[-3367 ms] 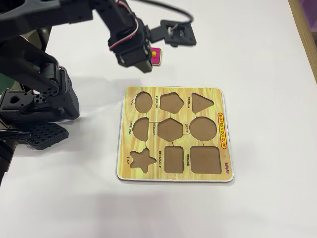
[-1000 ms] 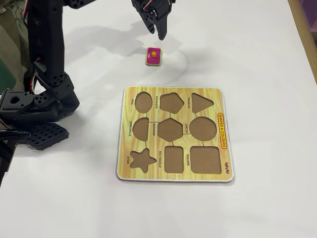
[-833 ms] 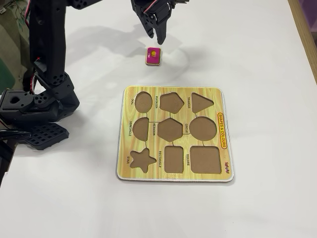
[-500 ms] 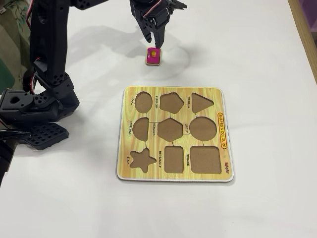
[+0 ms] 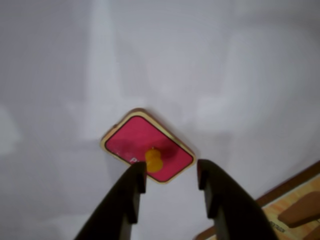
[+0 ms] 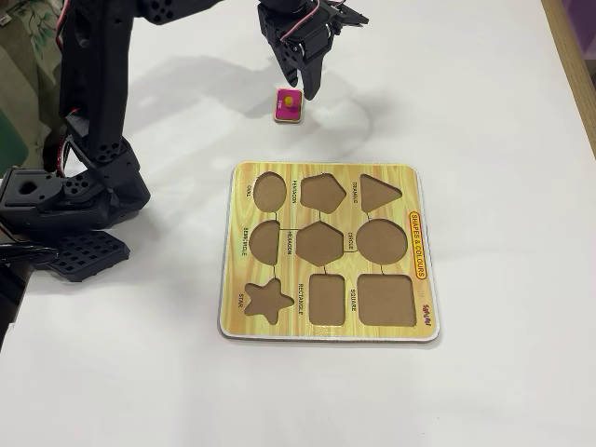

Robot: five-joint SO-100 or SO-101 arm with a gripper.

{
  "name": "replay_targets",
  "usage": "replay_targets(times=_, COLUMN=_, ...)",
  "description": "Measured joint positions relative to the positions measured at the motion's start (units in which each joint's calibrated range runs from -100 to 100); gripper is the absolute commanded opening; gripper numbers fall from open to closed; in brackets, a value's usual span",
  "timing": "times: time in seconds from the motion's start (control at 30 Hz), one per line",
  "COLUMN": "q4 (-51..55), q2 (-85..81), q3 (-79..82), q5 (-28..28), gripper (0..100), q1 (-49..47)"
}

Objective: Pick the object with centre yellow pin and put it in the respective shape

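Observation:
A pink rectangular puzzle piece [image 5: 145, 145] with a tan rim and a yellow centre pin [image 5: 153, 159] lies flat on the white table. It also shows in the fixed view [image 6: 288, 105], beyond the board's far edge. My gripper [image 5: 170, 175] hovers just above it, open and empty. Its left fingertip [image 5: 137, 176] is beside the pin. In the fixed view the gripper [image 6: 300, 82] points down over the piece. The wooden shape board [image 6: 328, 251] lies in the middle of the table, with all its cut-outs empty, including the rectangle hole [image 6: 328, 298].
The board's corner shows in the wrist view [image 5: 295, 205] at the lower right. The arm's black base [image 6: 56, 214] stands at the left of the fixed view. A table edge [image 6: 570, 56] runs down the far right.

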Motion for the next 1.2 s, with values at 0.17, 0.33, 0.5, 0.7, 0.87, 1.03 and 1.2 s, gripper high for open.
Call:
replay_targets(times=0.17, q4=0.00, q2=0.00, q3=0.00, q5=0.00, gripper=12, q1=0.00)
replay_targets(times=0.33, q4=0.00, q2=0.00, q3=0.00, q5=0.00, gripper=12, q1=0.00)
replay_targets(times=0.5, q4=0.00, q2=0.00, q3=0.00, q5=0.00, gripper=12, q1=0.00)
replay_targets(times=0.7, q4=0.00, q2=0.00, q3=0.00, q5=0.00, gripper=12, q1=0.00)
replay_targets(times=0.87, q4=0.00, q2=0.00, q3=0.00, q5=0.00, gripper=12, q1=0.00)
replay_targets(times=1.03, q4=0.00, q2=0.00, q3=0.00, q5=0.00, gripper=12, q1=0.00)
replay_targets(times=1.2, q4=0.00, q2=0.00, q3=0.81, q5=0.00, gripper=12, q1=0.00)
